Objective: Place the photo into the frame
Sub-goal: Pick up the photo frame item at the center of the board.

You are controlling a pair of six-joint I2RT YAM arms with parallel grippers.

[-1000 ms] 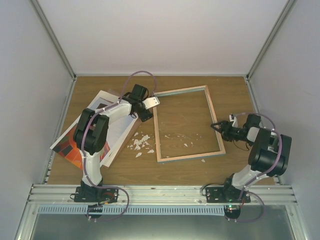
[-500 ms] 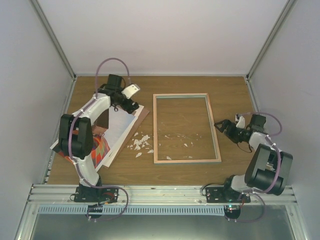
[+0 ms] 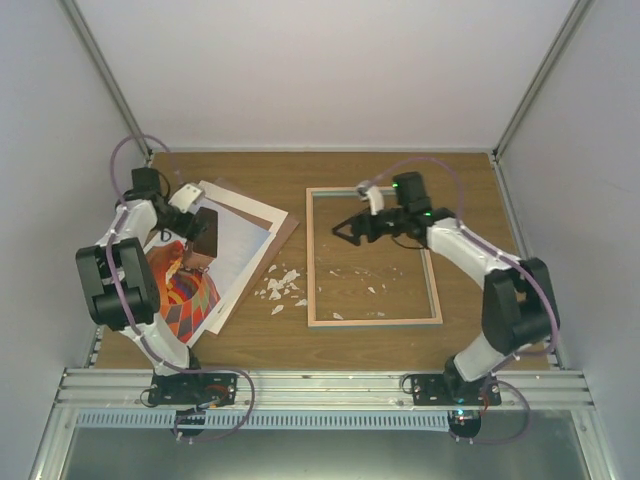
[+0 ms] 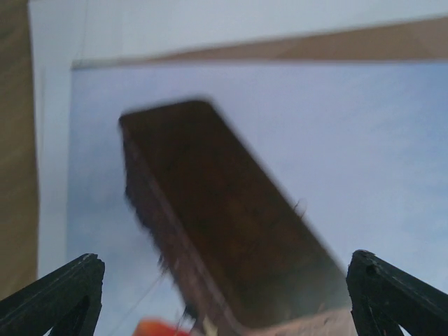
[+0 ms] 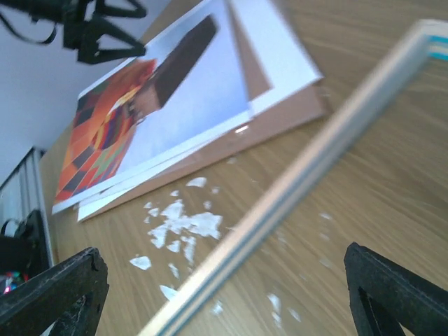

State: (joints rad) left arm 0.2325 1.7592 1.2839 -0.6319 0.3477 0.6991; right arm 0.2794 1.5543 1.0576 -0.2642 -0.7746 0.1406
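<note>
On the left part of the tabletop (image 3: 460, 190) we see the photo (image 3: 185, 295). It lies flat on top of a pale sheet (image 3: 240, 255) and a brown board (image 3: 287, 226), with its orange striped balloon toward the lower left and the dark basket toward the upper right. Our left gripper (image 4: 224, 294) hangs above the basket part of the print, its jaws wide open and gripping nothing. The frame (image 3: 375, 320) lies flat in the middle of the picture, right of the stack and apart from it, and the wood shows through it. Our right gripper (image 3: 343, 231) hovers over the upper left part of the frame, jaws open and empty. Some white scraps (image 3: 281, 285) lie between the stack and the frame.
</note>
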